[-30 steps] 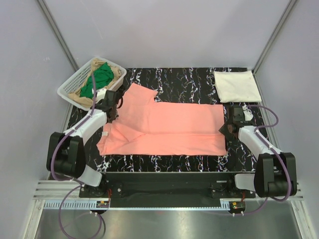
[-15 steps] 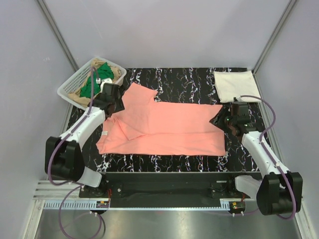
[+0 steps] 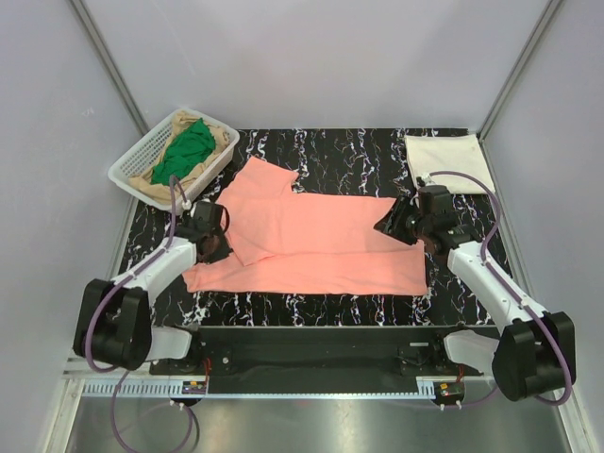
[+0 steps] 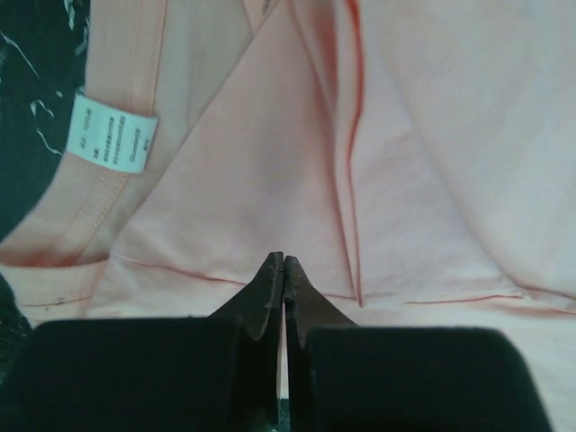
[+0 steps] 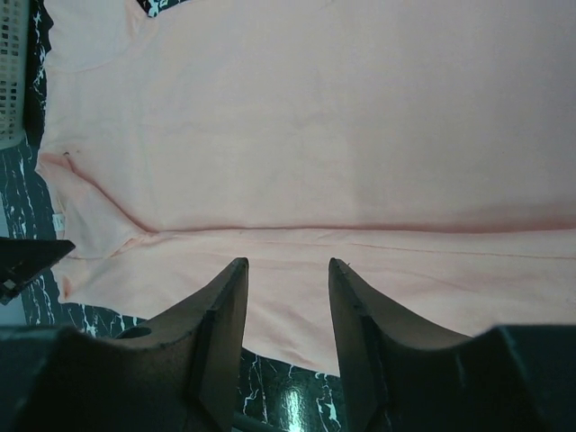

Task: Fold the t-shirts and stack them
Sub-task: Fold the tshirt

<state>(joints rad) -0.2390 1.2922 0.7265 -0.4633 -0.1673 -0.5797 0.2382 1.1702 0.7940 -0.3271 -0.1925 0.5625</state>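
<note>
Salmon-pink shirt [image 3: 321, 245] lay spread lengthwise across the middle of the black marbled table [image 3: 359, 146], collar end toward the left arm and hem toward the right. One sleeve [image 3: 264, 184] stuck out on the far side, and the near-left part was doubled over onto the body. This looked like a fold partly made, with the far sleeve not yet brought in. Left gripper [image 4: 283, 261] sat low over the collar end, close to the white label [image 4: 110, 133]. Its jaws were clenched tip to tip just above a seam. No cloth showed between them, though a thin layer caught there could not be ruled out. Right gripper [image 5: 288, 263] hung above the hem end with jaws parted and nothing between them, facing down the shirt's length. Judged that each arm stood at its own end so the cloth could be taken at two points and folded evenly. Cream shirt [image 3: 448, 162] lay already folded at the far right corner, well apart from the work, probably as the base of the stack. Green shirt [image 3: 184, 151] and tan shirt [image 3: 224, 137] were bunched in the white basket [image 3: 132, 175] at far left, waiting their turn.
</note>
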